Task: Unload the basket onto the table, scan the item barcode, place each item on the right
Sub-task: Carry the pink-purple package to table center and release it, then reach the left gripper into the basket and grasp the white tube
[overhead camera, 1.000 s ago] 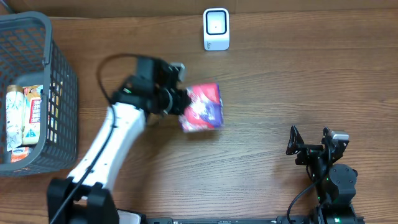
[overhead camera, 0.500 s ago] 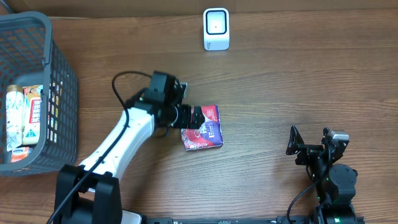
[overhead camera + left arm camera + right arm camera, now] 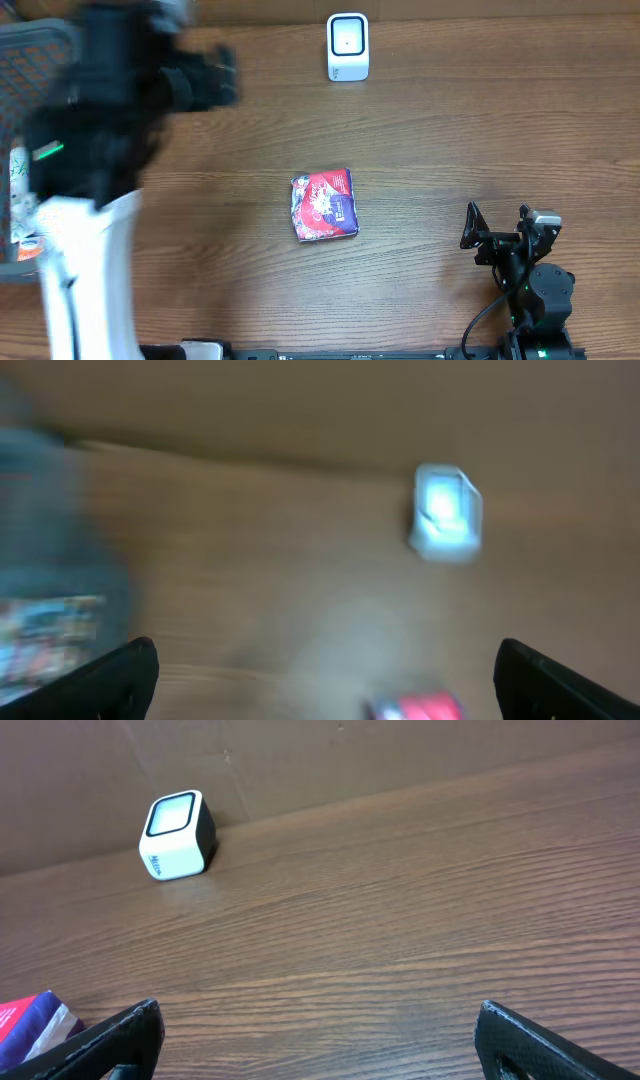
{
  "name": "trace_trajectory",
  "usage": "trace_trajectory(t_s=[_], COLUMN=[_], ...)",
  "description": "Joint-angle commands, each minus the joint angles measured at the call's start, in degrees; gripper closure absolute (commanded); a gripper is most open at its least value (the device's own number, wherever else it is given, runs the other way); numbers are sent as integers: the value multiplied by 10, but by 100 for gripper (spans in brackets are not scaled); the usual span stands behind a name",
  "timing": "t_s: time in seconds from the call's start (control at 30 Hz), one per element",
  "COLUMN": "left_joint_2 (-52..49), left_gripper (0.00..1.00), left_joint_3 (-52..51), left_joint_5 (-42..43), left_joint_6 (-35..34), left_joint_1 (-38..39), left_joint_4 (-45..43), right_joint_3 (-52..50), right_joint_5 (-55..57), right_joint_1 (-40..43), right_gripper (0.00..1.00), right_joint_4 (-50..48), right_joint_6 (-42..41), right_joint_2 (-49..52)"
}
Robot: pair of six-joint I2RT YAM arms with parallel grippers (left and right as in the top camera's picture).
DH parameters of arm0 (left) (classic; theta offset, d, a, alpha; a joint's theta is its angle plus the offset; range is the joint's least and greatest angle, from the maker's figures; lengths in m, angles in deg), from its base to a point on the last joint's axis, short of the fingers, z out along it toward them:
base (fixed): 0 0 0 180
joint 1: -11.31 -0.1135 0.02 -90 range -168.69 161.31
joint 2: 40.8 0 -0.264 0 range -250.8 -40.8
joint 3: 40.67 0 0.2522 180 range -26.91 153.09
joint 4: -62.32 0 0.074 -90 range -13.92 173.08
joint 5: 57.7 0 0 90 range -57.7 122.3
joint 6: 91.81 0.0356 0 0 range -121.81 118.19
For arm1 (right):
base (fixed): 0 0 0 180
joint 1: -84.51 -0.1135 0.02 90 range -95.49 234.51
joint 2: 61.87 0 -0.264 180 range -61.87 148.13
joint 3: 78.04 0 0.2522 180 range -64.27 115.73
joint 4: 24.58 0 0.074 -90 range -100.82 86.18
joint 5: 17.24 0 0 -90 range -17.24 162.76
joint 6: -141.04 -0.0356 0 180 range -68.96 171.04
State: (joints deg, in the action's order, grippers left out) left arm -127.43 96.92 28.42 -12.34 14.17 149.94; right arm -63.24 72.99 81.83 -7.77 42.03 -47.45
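Overhead view of a wooden table (image 3: pixel 480 120). A red and purple packet (image 3: pixel 323 206) lies flat near the middle of the table, touched by neither arm. A white barcode scanner (image 3: pixel 347 46) stands at the far edge, well apart from the packet, with its window facing up and forward.

The left arm is raised close to the camera at the upper left, heavily motion-blurred. The left gripper (image 3: pixel 228 78) is spread wide and holds nothing. In its wrist view (also blurred) the two dark fingers (image 3: pixel 120 678) sit at the lower corners, with the scanner (image 3: pixel 447 512) ahead and the packet (image 3: pixel 420 708) just showing at the bottom edge.

A grey plastic basket (image 3: pixel 30 38) sits at the left edge of the table, partly hidden behind the arm, with packaged goods inside.

The right gripper (image 3: pixel 497 222) rests at the lower right, its jaws spread and empty. Its wrist view shows the scanner (image 3: pixel 177 835) at the far left and a corner of the packet (image 3: pixel 30 1020) at the lower left.
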Motion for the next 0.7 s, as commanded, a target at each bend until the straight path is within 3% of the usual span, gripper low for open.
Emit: trace_trajectory(t_s=[0.0,0.1,0.23,0.3,0.47,0.67], left_joint_2=[3,-1,-22,-36,-83,-164], left_gripper=[0,0,0,0,0,3], left_joint_3=[51,52,46,42,40,40], left_joint_5=[-40,-35,76,84,62,21], left_joint_6=[6,-11,-24,-23,-16,46], left_joint_1=[-113,-229,-374,-419,-466,-464], left_joint_4=[22,37,50,49,39,27], right_joint_3=[-6,-6,-6,-6,-6,-6], right_joint_5=[0,-14,-19,-19,-19,-19], right_joint_1=[-3,-3,-3,-3,-3,-3], right_gripper=[0,0,0,0,0,0], right_joint_4=[-3,-3,-3,-3,-4,-3], right_joint_6=[-1,-1,-1,-1,-1,-1], right_joint_2=[0,0,0,0,0,0])
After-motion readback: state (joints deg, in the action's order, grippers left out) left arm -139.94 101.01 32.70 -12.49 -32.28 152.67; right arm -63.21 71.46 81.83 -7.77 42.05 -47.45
